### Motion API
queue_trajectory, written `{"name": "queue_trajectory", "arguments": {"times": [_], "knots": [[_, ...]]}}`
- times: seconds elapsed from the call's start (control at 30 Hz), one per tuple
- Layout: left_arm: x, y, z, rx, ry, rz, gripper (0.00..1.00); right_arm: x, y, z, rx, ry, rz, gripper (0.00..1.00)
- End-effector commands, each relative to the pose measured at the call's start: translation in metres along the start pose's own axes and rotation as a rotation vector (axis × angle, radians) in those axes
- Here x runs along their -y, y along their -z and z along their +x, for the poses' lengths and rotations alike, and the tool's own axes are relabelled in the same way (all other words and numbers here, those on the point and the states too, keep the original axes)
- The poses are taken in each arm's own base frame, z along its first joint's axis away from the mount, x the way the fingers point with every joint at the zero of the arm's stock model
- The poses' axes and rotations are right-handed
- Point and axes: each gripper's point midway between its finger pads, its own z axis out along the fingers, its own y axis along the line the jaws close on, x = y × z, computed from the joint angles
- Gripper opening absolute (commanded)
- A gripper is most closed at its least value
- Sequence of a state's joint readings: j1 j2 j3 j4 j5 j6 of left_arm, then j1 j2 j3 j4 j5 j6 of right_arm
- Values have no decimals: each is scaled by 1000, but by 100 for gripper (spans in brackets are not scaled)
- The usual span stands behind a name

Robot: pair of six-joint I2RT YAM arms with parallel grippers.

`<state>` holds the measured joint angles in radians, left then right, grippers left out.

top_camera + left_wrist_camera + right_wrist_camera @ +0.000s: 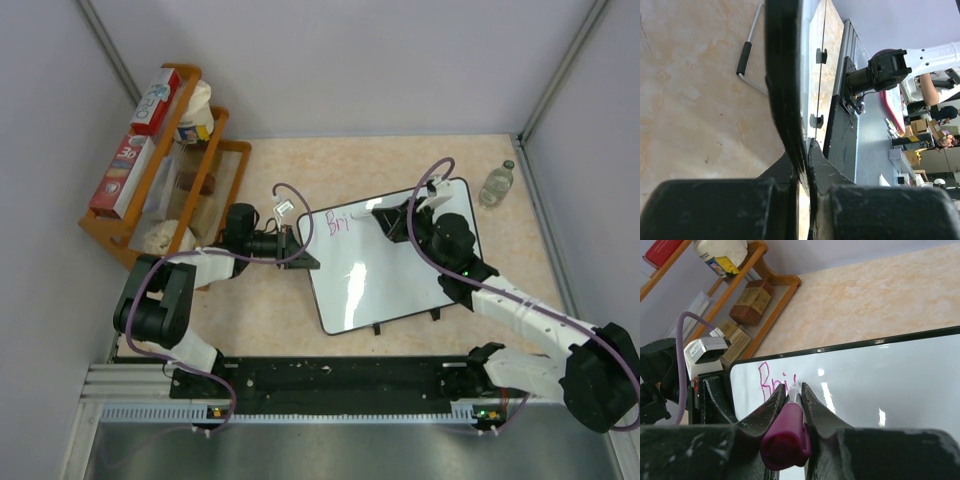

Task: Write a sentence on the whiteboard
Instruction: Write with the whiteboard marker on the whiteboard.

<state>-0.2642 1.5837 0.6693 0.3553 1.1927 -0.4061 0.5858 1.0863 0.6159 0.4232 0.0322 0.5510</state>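
Only the pink letters "Bri" of the sentence (771, 381) stand on the whiteboard (385, 285), close to its top left corner and right at the tips of the right gripper (793, 389). That gripper is clamped on a magenta marker (786, 437), the barrel pinched between both fingers, its tip meeting the glossy surface just past the "i". The board stands propped up at a slant on the table (290, 320) beneath this gripper, its small black feet on the long edge nearer the arm bases. The left gripper (303, 250) reaches in from the opposite side, and its jaws are pressed together on the board's short left edge, just beside the letters. Beyond the left arm stands a wooden rack (226, 160) with boxes and bags. Well apart on the right gripper's far side, a small clear bottle (497, 185) sits on the table.
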Motion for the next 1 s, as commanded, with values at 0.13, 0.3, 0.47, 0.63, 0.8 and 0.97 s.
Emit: {"name": "queue_trajectory", "arguments": {"times": [0.13,0.3,0.47,0.63,0.8,0.97], "knots": [[-24,-6,15,-19,-151,-71,0,2,-1,-2,8,14,-1,0],[-24,-6,15,-18,-153,-73,0,-2,-1,0,-6,15,-22,0],[-24,-6,16,-19,-150,-72,0,-2,-1,6,-36,17,-29,0],[-24,-6,16,-20,-149,-72,0,0,1,15,-60,18,-34,0],[-24,-6,16,-20,-151,-70,0,4,4,22,-75,18,-23,0],[-25,-6,16,-20,-149,-75,0,10,8,24,-73,25,-5,0]]}}
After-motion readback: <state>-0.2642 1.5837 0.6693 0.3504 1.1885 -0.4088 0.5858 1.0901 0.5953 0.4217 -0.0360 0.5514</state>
